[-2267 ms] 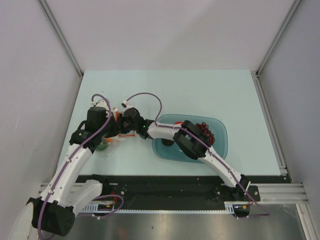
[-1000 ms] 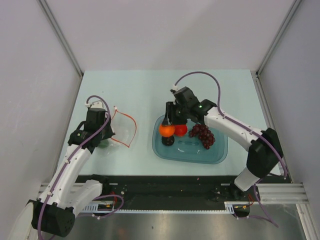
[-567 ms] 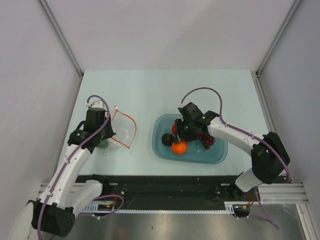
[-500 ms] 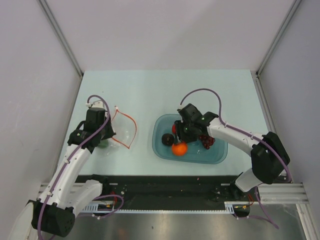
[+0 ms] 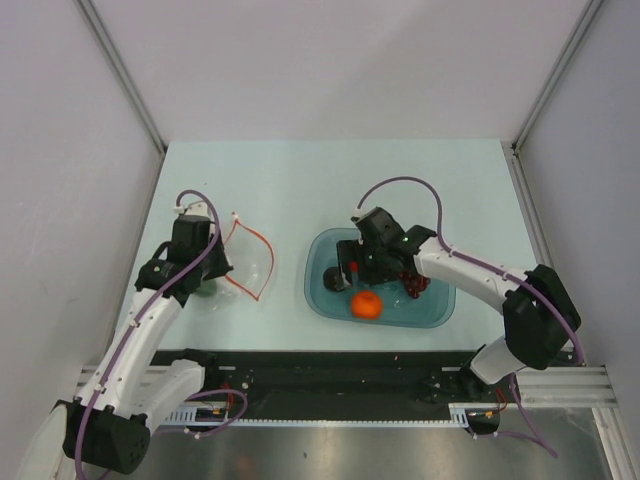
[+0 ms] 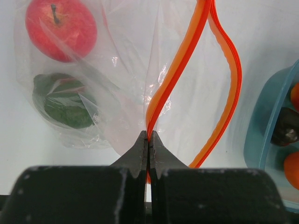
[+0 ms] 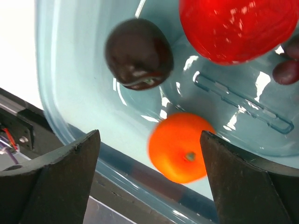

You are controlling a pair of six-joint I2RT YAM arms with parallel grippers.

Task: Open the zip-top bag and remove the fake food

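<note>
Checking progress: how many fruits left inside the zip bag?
2. A red apple and, just below it in the left wrist view, a green fruit, both inside the zip-top bag. Nothing else shows through the plastic.

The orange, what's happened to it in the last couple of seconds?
The right tool carried the orange from the bag to the teal tub, lowered it, opened and let go; it now lies by the tub's near wall. The left tool stays shut on the bag's zip strip, with the red apple and green fruit still inside.
</note>
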